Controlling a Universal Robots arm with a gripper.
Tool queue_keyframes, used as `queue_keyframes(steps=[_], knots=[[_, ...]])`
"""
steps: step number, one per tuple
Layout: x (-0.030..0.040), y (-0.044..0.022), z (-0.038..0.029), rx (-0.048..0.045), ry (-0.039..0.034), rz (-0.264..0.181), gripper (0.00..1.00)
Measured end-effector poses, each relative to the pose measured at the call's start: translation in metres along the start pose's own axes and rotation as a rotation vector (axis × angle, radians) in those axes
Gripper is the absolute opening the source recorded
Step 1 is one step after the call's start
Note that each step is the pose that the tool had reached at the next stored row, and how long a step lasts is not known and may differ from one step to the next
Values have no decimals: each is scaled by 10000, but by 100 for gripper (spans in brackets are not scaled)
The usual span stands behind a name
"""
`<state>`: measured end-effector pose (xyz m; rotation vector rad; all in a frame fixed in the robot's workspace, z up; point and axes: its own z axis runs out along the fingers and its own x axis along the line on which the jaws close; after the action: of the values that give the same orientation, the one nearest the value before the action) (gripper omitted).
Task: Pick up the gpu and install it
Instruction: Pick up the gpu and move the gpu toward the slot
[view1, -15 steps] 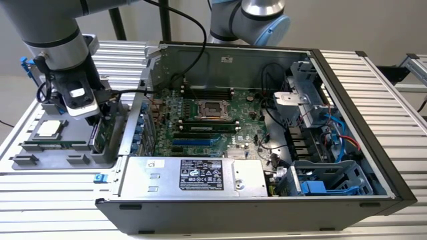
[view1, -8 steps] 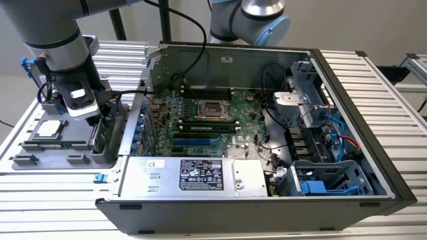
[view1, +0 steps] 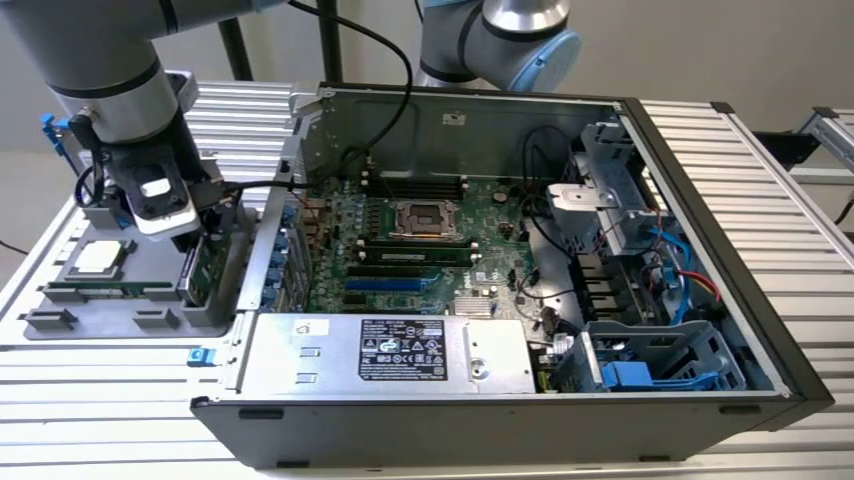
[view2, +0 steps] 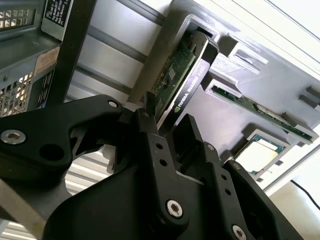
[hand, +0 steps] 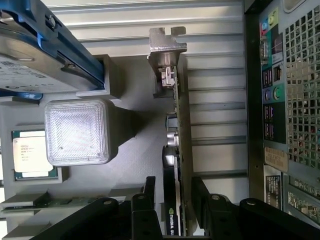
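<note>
Beside the open computer case (view1: 441, 125), on the exterior view's left, the arm (view1: 127, 90) reaches down steeply from above. Its wrist is turned so the gripper (hand: 175, 190) points down into the grey holder tray (view1: 140, 268).

Gripper state: jaws spread, one black finger on each face of the gpu (hand: 181, 125), card between them. A gap shows on the shroud side. On the board side I cannot tell whether the finger touches. Nothing is clamped.

The gpu stands on its long edge in a slot of the tray, upright, just outside the case's rear panel. Its long axis runs alongside that panel. The silver bracket (hand: 167, 45) is at one end, and the fingers straddle the middle of the card. The black shroud faces the white block (hand: 77, 132) and the processor chip (hand: 30, 152). The green board faces the case.

Also in the tray are a memory stick (view2: 250, 105) and a hard drive in a blue frame (hand: 30, 55).
</note>
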<state>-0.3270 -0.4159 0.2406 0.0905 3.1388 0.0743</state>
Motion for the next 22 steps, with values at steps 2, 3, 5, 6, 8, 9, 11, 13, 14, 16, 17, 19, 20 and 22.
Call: queue_keyframes(steps=[2,3,5,6,8,9,11,13,14,16,17,19,20,22], knots=[[1,0,1,0,0,-1,100],[1,0,2,0,0,-4,100],[1,0,2,0,1,-18,100],[1,0,2,-1,2,-35,100],[1,0,3,0,4,-97,100],[1,0,3,0,6,-139,100],[1,0,3,0,10,-221,100],[1,0,3,0,12,-264,100],[1,0,3,0,12,-266,100],[0,0,3,0,12,-270,100],[0,0,3,0,13,-269,100],[0,0,3,0,13,-272,100],[0,0,3,0,13,-279,100],[1,0,3,0,16,-316,100]])
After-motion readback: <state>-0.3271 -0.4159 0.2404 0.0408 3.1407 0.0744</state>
